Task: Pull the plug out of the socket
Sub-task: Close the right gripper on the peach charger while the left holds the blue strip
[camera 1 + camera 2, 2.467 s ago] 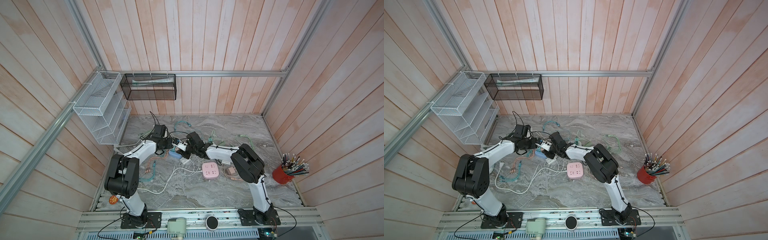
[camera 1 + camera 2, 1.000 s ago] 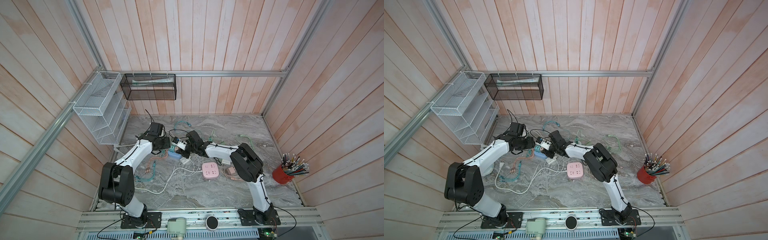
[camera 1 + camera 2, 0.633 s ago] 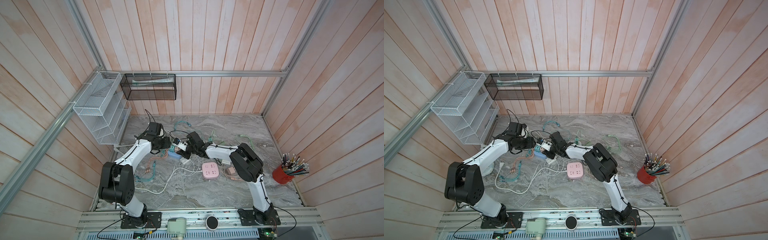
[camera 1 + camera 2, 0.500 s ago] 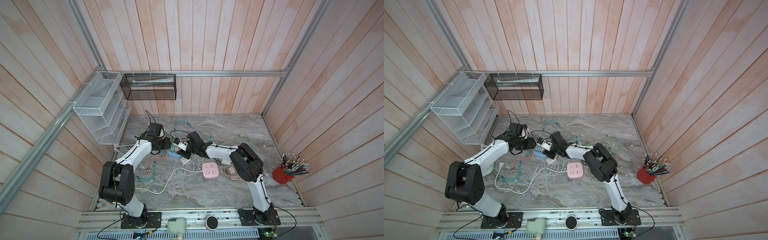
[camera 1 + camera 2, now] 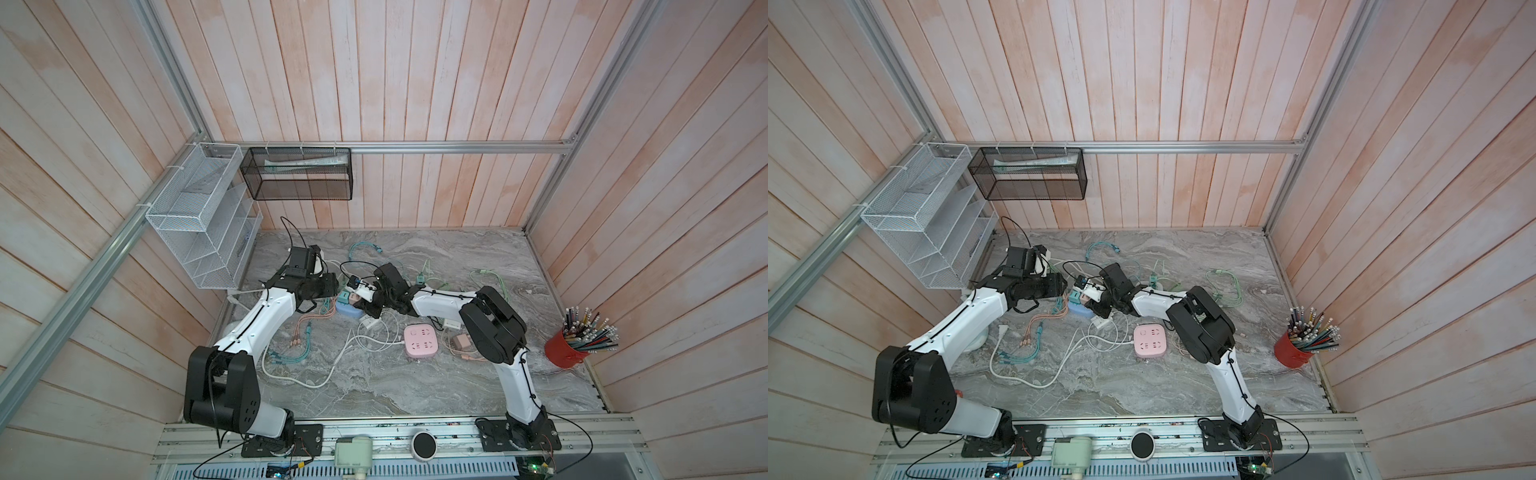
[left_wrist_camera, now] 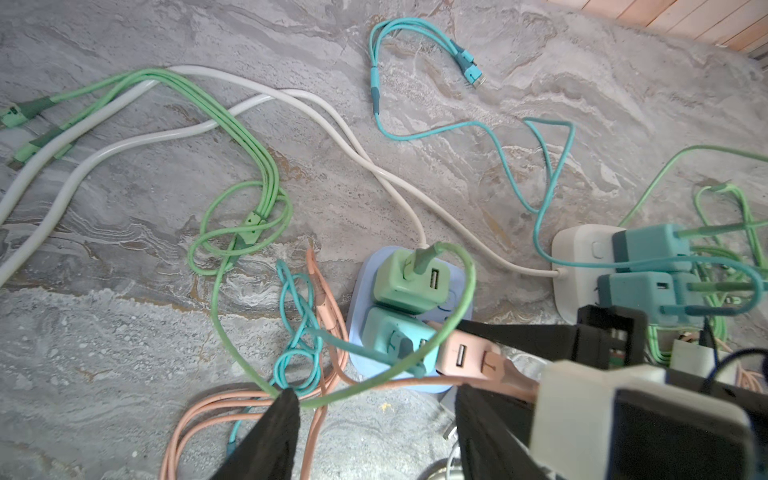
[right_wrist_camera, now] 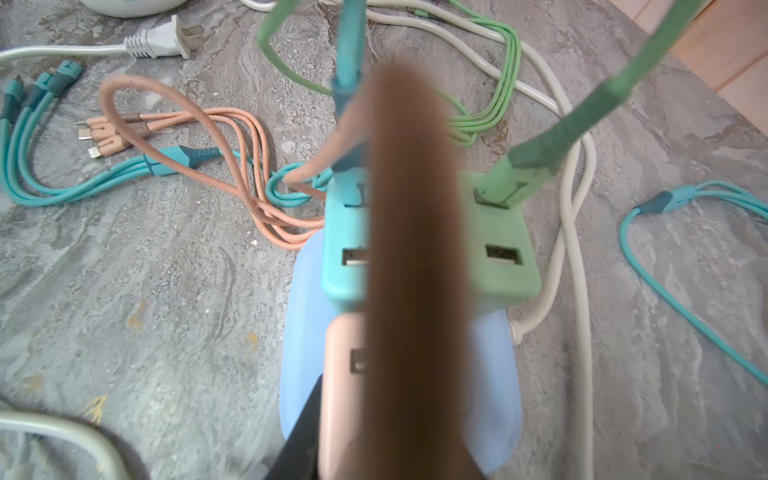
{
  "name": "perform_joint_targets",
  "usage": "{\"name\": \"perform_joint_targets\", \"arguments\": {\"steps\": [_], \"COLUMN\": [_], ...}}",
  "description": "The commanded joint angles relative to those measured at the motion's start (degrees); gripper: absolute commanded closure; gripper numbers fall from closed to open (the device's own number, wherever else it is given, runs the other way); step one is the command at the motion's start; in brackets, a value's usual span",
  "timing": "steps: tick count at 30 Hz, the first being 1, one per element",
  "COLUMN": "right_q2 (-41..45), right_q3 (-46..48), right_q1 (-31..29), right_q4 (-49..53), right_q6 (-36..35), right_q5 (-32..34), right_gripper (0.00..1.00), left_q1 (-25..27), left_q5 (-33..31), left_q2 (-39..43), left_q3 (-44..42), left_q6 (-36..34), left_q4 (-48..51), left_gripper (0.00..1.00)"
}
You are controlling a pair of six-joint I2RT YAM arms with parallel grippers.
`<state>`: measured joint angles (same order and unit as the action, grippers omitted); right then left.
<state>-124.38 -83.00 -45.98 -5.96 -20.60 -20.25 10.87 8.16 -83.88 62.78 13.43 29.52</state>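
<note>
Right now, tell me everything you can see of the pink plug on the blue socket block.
The pink plug is a matte, pale-pink cube with rounded edges, seemingly plastic. Its top face shows one free USB port and a pink cable plugged in beside it. It sits on a corner of the blue socket block, right beside the teal plug. The right gripper clamps it, a black finger on either side.

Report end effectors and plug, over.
Right end effector clamped on pink plug. Left end effector open, alongside. Plug in blue strip. Green cable loops across it.
</note>
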Motion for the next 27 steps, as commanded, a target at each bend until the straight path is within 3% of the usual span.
{"name": "perform_joint_targets", "arguments": {"steps": [1, 27], "right_q2": [0.9, 1.0], "right_q3": [0.6, 1.0], "right_q1": [0.5, 0.5], "right_q4": [0.9, 0.9], "right_q6": [0.0, 0.1], "right_q5": [-0.9, -1.2], "right_gripper": [0.77, 0.77], "left_q1": [-0.4, -0.2], "left_q5": [-0.4, 2.5], "left_q2": [-0.9, -5.5], "left_q3": [-1.6, -2.2], "left_q6": [-0.8, 0.0], "left_q4": [1.5, -6.1], "left_gripper": [0.39, 0.43]}}
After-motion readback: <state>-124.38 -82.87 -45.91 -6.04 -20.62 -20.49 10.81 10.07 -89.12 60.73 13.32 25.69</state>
